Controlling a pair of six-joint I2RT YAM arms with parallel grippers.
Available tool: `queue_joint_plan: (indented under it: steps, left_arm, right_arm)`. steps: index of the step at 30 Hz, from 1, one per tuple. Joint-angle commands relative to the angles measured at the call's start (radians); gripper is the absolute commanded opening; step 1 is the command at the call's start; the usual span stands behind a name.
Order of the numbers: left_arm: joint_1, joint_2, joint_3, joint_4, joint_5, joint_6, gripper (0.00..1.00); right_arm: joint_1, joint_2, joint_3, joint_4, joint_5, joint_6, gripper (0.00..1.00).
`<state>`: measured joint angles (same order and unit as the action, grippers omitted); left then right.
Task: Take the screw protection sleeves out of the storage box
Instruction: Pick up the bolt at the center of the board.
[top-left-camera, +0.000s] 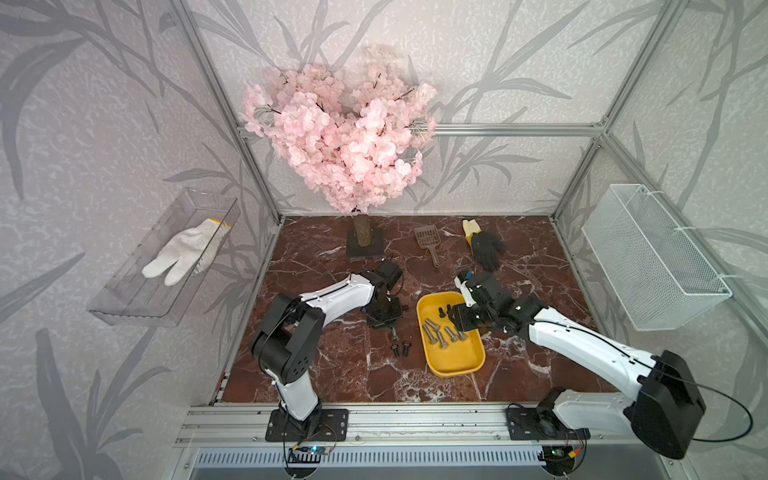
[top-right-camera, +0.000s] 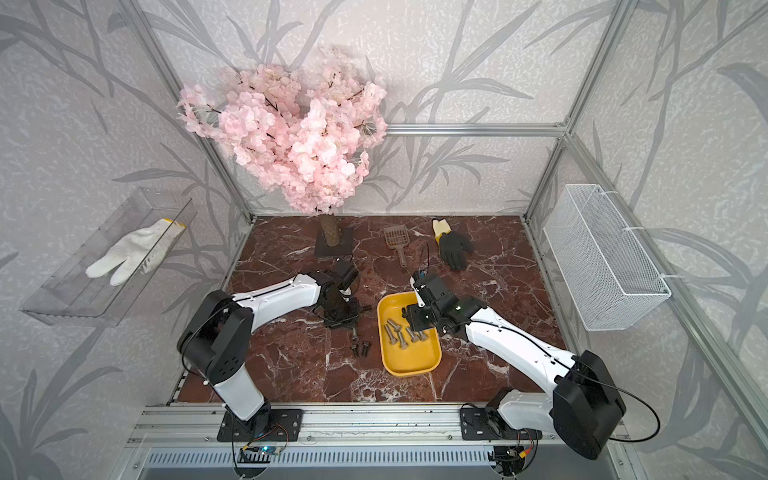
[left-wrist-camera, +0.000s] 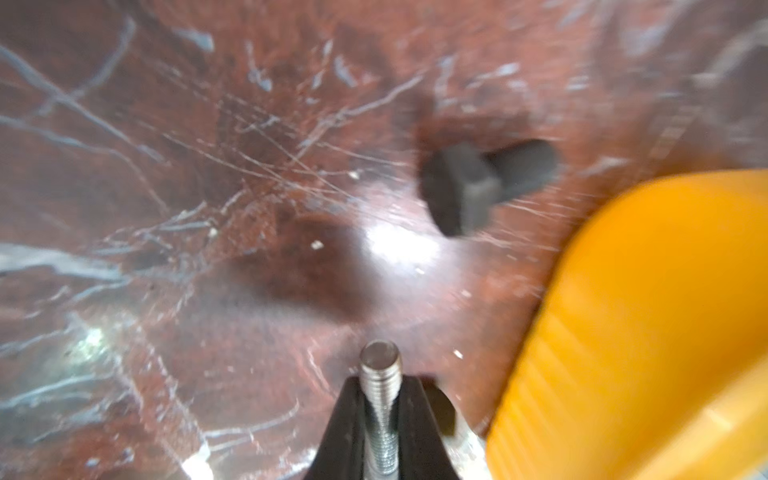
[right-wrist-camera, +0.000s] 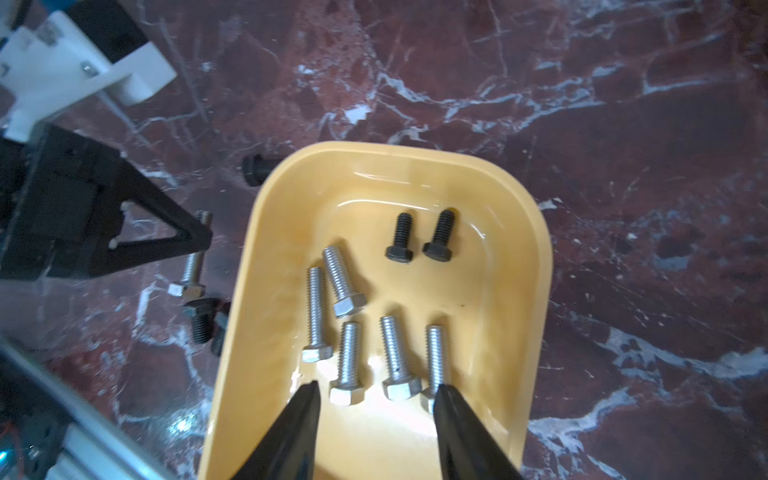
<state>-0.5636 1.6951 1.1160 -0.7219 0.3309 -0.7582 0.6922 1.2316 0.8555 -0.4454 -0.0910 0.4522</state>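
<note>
The yellow storage box (top-left-camera: 457, 357) (right-wrist-camera: 490, 299) lies on the marble floor. Inside it are two black screw protection sleeves (right-wrist-camera: 400, 239) (top-left-camera: 443, 311) and several silver bolts (right-wrist-camera: 345, 282). Three more sleeves lie on the marble left of the box: a pair (top-left-camera: 399, 349) (right-wrist-camera: 199, 322) and a single one (right-wrist-camera: 253, 168) (left-wrist-camera: 478, 187). My left gripper (left-wrist-camera: 380, 380) (top-left-camera: 392, 328) is low over the marble beside the box. It is shut on a silver bolt (left-wrist-camera: 380, 365) whose threaded end sticks out past the fingertips. My right gripper (right-wrist-camera: 378, 388) (top-left-camera: 457, 328) hovers open over the box, above the bolts' heads.
An artificial pink blossom tree (top-left-camera: 345, 133) stands at the back on a dark base. A brown scoop (top-left-camera: 428, 241) and a black glove (top-left-camera: 486, 249) lie behind the box. A clear bin with a white glove (top-left-camera: 183, 253) hangs on the left wall. A white wire-mesh basket (top-left-camera: 648, 253) hangs on the right wall.
</note>
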Motion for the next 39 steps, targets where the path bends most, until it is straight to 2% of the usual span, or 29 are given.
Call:
queue_joint_plan:
  steps: [1,5,9,16,26,32,39]
  left_arm:
    - [0.0,-0.079,0.005,-0.009,0.046,0.02,0.0]
    - [-0.001,-0.121,0.004,-0.023,0.057,0.023,0.0]
    - [-0.004,-0.161,-0.005,-0.003,0.091,-0.001,0.0]
    - [-0.015,-0.191,-0.019,0.032,0.129,-0.039,0.0]
    - [-0.027,-0.201,-0.028,0.056,0.147,-0.062,0.0]
    - [-0.034,-0.209,-0.038,0.063,0.147,-0.069,0.0]
    - [-0.035,-0.213,-0.042,0.063,0.148,-0.066,0.0]
  right_arm:
    - [0.003,-0.073,-0.041,0.153,-0.186,0.076,0.57]
    - [0.006,-0.047,-0.087,0.315,-0.356,0.147,0.63]
    - [0.047,0.058,-0.097,0.43,-0.443,0.192,0.63]
    - [0.132,0.207,-0.063,0.53,-0.452,0.228,0.64]
    - [0.144,0.313,-0.018,0.56,-0.442,0.247,0.62]
    - [0.144,0.363,0.023,0.567,-0.447,0.259,0.49]
    - [0.141,0.372,0.042,0.54,-0.426,0.259,0.15]
